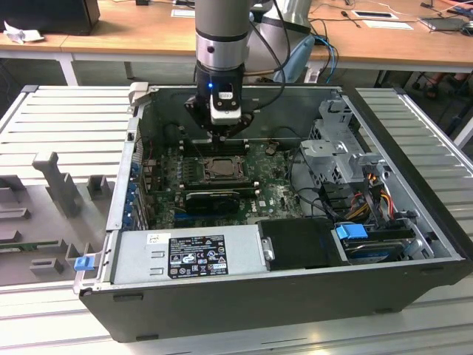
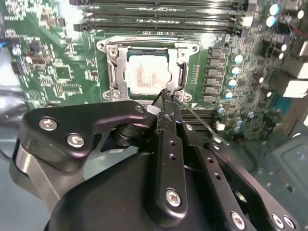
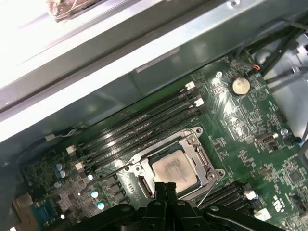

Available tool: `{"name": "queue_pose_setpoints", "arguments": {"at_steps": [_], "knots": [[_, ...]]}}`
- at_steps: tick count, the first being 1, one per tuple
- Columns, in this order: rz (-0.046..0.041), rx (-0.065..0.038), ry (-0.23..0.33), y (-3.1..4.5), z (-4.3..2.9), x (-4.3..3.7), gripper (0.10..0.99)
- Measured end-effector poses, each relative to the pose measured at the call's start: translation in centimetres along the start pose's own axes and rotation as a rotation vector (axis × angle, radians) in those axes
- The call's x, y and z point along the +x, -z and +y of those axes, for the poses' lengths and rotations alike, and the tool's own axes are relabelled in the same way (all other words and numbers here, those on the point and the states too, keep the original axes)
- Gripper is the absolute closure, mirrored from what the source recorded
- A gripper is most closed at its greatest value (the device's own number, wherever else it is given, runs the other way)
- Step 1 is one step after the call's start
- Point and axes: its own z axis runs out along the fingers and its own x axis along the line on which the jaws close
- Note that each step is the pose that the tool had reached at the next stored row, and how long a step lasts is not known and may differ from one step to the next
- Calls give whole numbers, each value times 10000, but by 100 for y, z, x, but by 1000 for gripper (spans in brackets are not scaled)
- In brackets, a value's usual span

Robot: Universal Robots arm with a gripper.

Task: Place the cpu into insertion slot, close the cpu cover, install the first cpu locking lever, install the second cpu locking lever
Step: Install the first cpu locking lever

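Can see the cpu (image 2: 144, 77) lying flat in the insertion slot (image 2: 107, 53) on the green motherboard (image 2: 57, 72), with the cpu cover (image 2: 121, 72) folded down around its edges. Can see the black fingers (image 2: 167, 108) pressed together with no gap, tips down at one corner of the slot, just beside a thin wire locking lever (image 2: 202, 122) sticking out sideways. Further out, can see long black memory slots (image 2: 159, 21) beside the slot, all inside an open computer case (image 1: 295, 296) resting on a ribbed grey counter (image 1: 66, 118).

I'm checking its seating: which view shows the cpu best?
The second wrist view: the cpu shows large, nearly square-on. The first wrist view shows it slanted, close to the gripper; the exterior view, small, distant.
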Motion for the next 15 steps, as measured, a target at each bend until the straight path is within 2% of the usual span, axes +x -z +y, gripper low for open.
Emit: {"name": "queue_pose_setpoints", "arguments": {"at_steps": [6, 10, 15], "knots": [[30, 12, 1104, 0, 0, 0, 980], [69, 28, 2509, -1, 0, 0, 980], [90, 37, 3306, -1, 0, 0, 980]]}}
